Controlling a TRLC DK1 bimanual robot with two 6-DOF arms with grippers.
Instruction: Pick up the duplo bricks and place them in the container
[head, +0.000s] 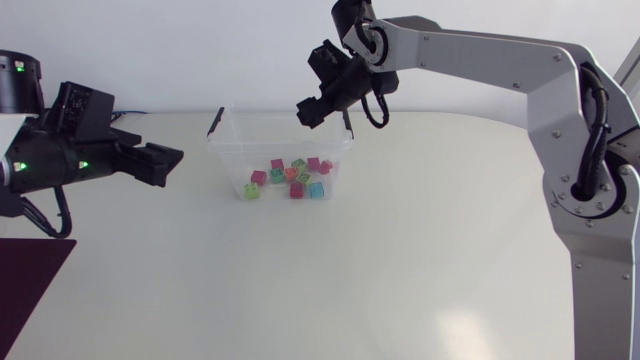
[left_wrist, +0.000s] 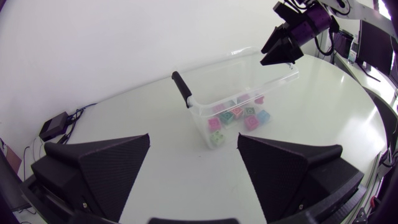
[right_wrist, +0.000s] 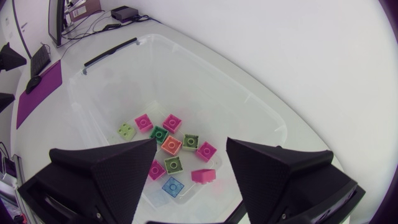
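My right claw (head: 310, 112) hangs spread, empty, over the clear plastic container (head: 228, 160); small coloured duplo bricks (head: 292, 176) lie inside, beneath it. My left claw (head: 158, 165) is spread too.

The container (head: 222, 150), at the upper centre of the head view, is seen to be of clear, glossy plastic, with a matt black clip (left_wrist: 181, 88) fitted at each end. The duplo bricks (head: 290, 177) inside are of smooth coloured plastic. The table (head: 400, 270) is shown as white, smooth and matt. A matt black, finely grained surface is borne by the left gripper (left_wrist: 193, 149) and the right gripper (right_wrist: 191, 152). The right arm's links (head: 480, 50) are smooth and silver-grey, with a soft sheen.
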